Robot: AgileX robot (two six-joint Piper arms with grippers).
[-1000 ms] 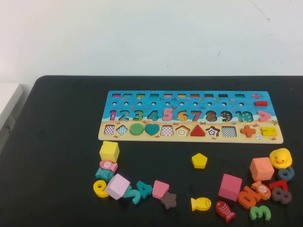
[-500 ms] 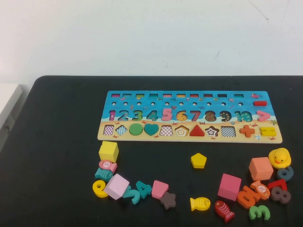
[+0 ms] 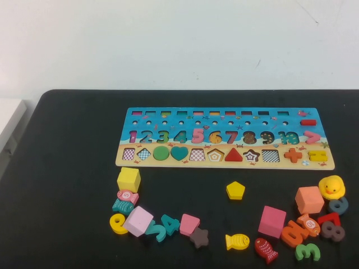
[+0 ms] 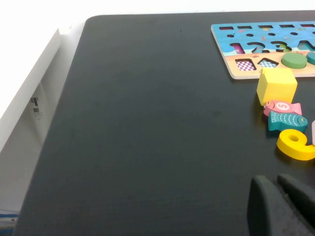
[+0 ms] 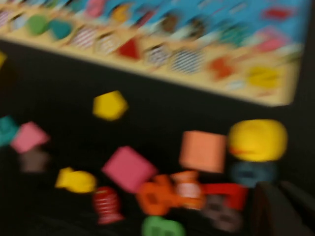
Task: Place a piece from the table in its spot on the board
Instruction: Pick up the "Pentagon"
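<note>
Yellow pentagon piece [image 3: 235, 190] flat on black table [image 3: 73, 168], just in front of board [image 3: 224, 137], apart from pentagon recess [image 3: 215, 155]. Right gripper [image 5: 283, 209] closed, empty, out of the high view. Left gripper [image 4: 280, 204] out of the high view; finger state unclear.

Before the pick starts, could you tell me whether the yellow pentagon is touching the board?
Apart. The high view shows bare black table between the pentagon and the board. Neither gripper appears there; each wrist view shows only dark fingertips: left, right.
</note>
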